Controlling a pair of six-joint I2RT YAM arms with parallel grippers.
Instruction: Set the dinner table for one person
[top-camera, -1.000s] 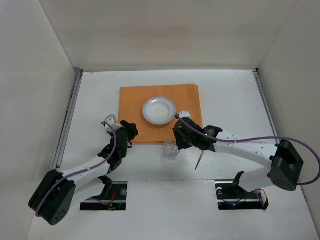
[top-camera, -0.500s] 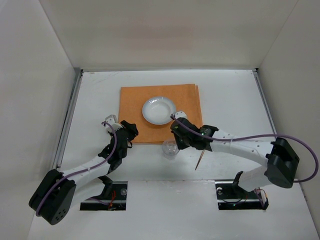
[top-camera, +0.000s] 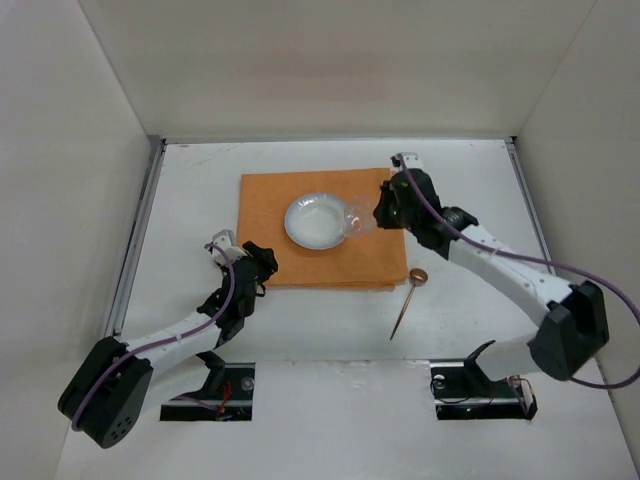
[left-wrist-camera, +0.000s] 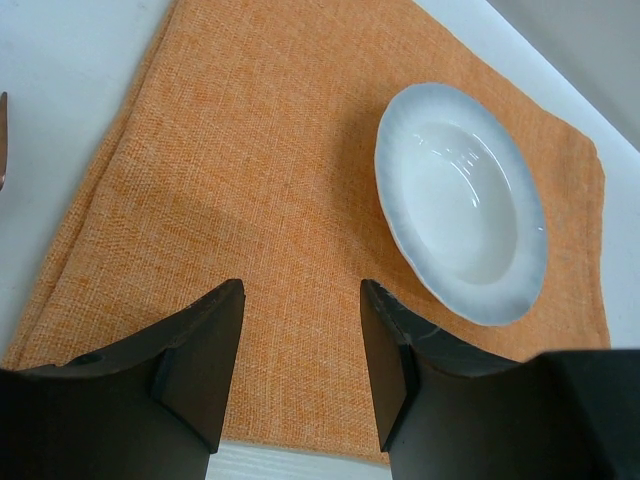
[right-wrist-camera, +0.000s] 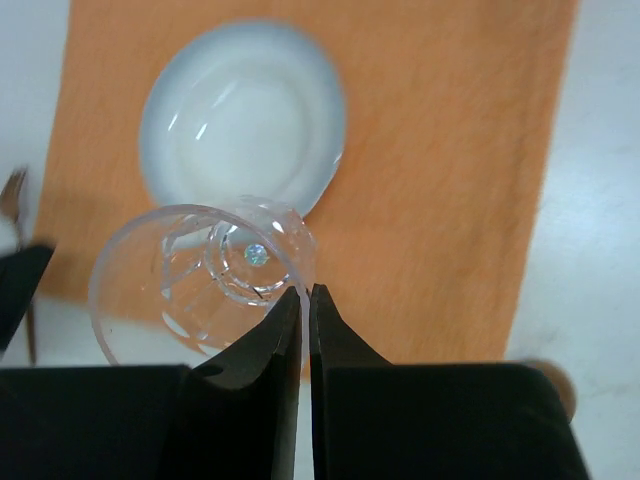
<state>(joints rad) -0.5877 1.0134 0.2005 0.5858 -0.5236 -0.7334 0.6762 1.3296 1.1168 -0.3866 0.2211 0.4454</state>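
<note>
Nearest me, a spoon (top-camera: 405, 302) lies on the white bench (top-camera: 200, 190), just off the orange placemat (top-camera: 265, 200). The left fingers (left-wrist-camera: 195, 360) hang spread and empty. Beyond, the plate (top-camera: 318, 221) sits on the mat. The right fingers (right-wrist-camera: 335, 350) pinch a tilted glass (right-wrist-camera: 200, 270) by its rim, not yet placed, I'd say.

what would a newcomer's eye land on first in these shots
The orange placemat sits in the middle of the white dinner table with a white plate on it. The right fingers pinch a clear glass by its rim, over the placemat at the plate's right edge. A bronze-coloured spoon lies on the bare table off the placemat's near right corner.
</note>
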